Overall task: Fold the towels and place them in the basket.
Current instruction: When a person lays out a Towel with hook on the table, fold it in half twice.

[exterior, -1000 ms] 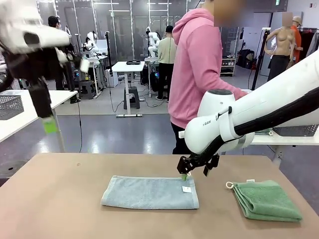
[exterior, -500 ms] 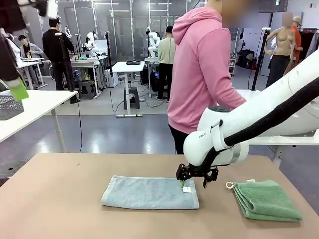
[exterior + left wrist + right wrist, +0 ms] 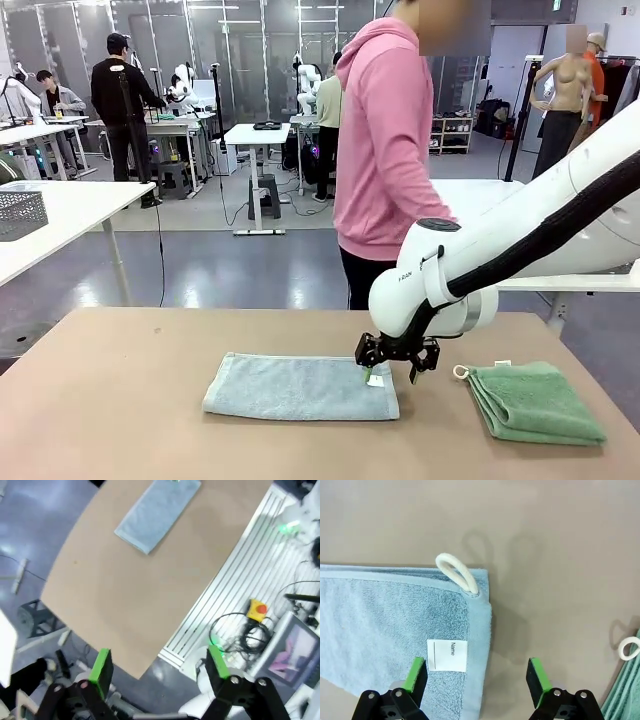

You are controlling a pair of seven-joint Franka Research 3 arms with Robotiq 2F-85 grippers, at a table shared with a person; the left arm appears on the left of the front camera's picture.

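The pale blue-grey towel (image 3: 300, 387) lies flat on the tan table (image 3: 120, 400), folded to a long strip. Its corner carries a white loop (image 3: 457, 572) and a "Name" label (image 3: 447, 655). My right gripper (image 3: 392, 366) hovers open just above that far right corner, its fingers (image 3: 416, 675) straddling the towel's edge (image 3: 477, 676). The mint green towel (image 3: 535, 400) rests folded at the table's right, and its loop (image 3: 629, 647) shows beside the gripper. My left gripper (image 3: 159, 664) is open and empty, high above the table, looking down on the blue-grey towel (image 3: 157, 510).
A person in a pink hoodie (image 3: 385, 150) stands at the far side of the table. A dark wire-mesh basket (image 3: 20, 212) sits on a white side table at far left. Bare tabletop (image 3: 140, 590) spreads left of the towels. Cables and a red button box (image 3: 257, 609) lie on a white slatted platform beside the table.
My left arm has swung up and out of the front view. My right gripper has dropped a little closer to the blue-grey towel's corner. The person has shifted slightly left.
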